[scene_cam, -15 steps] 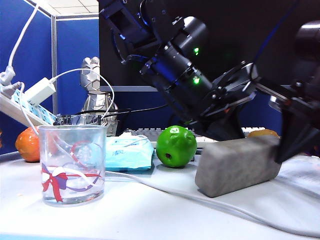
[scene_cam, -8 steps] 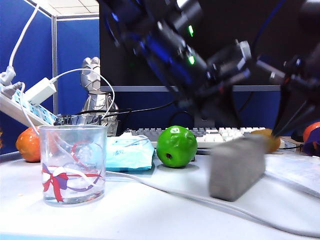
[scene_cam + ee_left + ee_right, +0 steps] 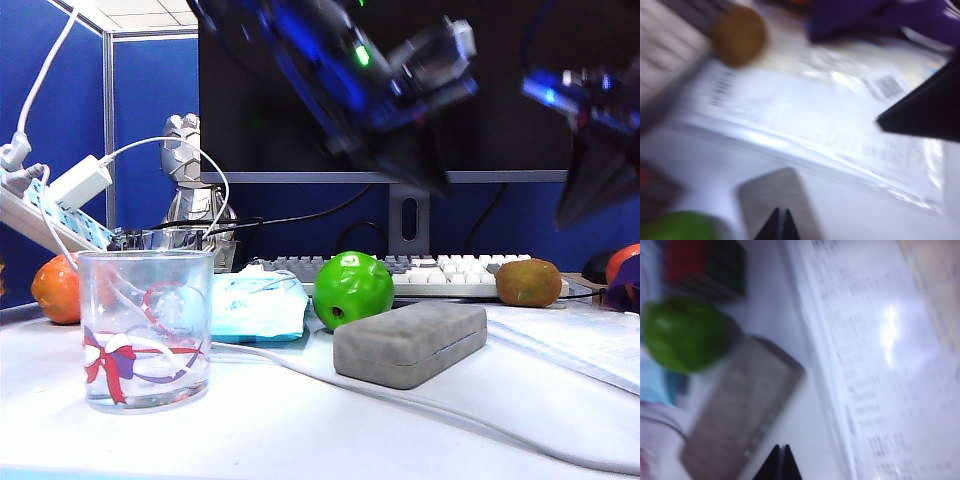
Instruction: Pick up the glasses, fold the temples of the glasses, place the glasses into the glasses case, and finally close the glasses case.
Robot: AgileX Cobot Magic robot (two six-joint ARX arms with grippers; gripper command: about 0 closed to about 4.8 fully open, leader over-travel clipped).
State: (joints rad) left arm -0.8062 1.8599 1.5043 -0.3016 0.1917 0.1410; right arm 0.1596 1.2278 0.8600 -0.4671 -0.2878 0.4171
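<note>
Motion blur smears both arms in the exterior view and softens both wrist views, so fine detail is hard to read. The thin black-framed eyeglasses cannot be seen in any view. The rectangular grey felt-textured glasses case (image 3: 410,343) lies shut and flat on the white table (image 3: 300,420), just beside the shiny green apple (image 3: 352,290), with nothing touching it. The left gripper (image 3: 778,226) hangs in the air above the case (image 3: 775,200), its two dark fingertips pressed together on nothing; in the exterior view it is a blurred dark mass up against the black monitor (image 3: 300,120). The right gripper (image 3: 780,463) is likewise clenched and empty, raised above the case (image 3: 740,405) and apple (image 3: 684,335); only a dark blurred wedge of it (image 3: 600,170) shows at the exterior view's right edge. A white cable (image 3: 420,400) runs across the table in front of the case. Further left stand a clear drinking glass printed with a red-purple ribbon (image 3: 145,330) and a light-blue tissue pack (image 3: 255,305). A brown kiwi-like fruit (image 3: 528,282) sits by the white keyboard (image 3: 440,268), and a laminated printed sheet (image 3: 880,365) lies beside the case.
</note>
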